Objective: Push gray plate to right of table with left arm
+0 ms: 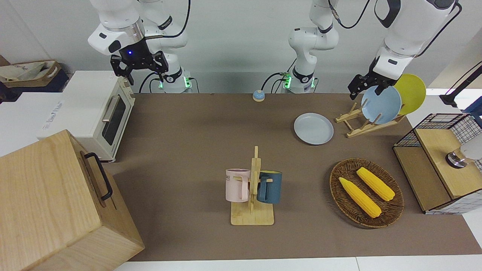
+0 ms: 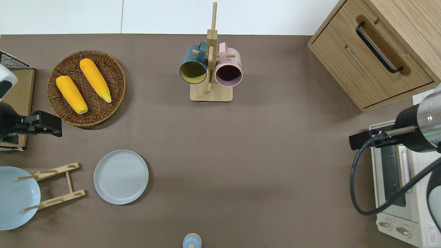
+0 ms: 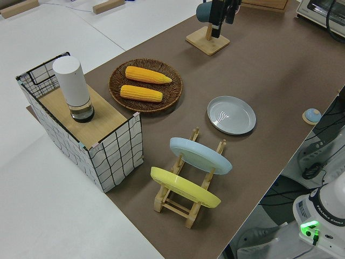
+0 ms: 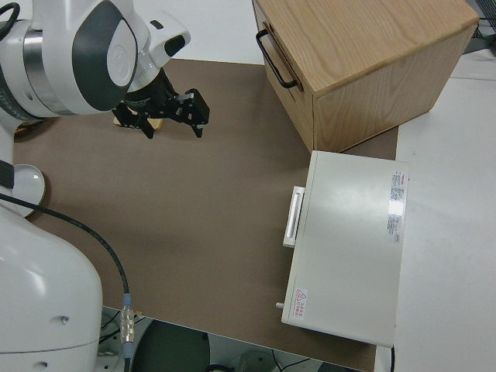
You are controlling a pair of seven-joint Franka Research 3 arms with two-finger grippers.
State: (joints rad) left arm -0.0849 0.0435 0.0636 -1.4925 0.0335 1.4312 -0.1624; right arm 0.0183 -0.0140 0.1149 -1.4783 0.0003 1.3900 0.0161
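Observation:
The gray plate (image 1: 313,128) (image 2: 121,176) (image 3: 232,115) lies flat on the brown table (image 1: 180,150) (image 2: 262,148), toward the left arm's end and beside a wooden plate rack. My left gripper (image 1: 367,90) (image 2: 44,124) hangs in the air with its fingers apart and nothing in them. In the overhead view it is over the table between the wicker basket and the rack, well apart from the gray plate. The right arm is parked, its blue-lit gripper (image 1: 145,73) (image 4: 172,124) open.
The wooden rack (image 1: 357,124) (image 2: 41,176) holds a bluer plate (image 1: 381,104) and a yellow plate (image 1: 412,92). A wicker basket (image 1: 367,222) with two corn cobs, a mug stand (image 1: 252,188), a wire-sided shelf (image 1: 433,165), a toaster oven (image 1: 101,113), a wooden cabinet (image 1: 49,203) and a small bell (image 1: 258,95) stand around.

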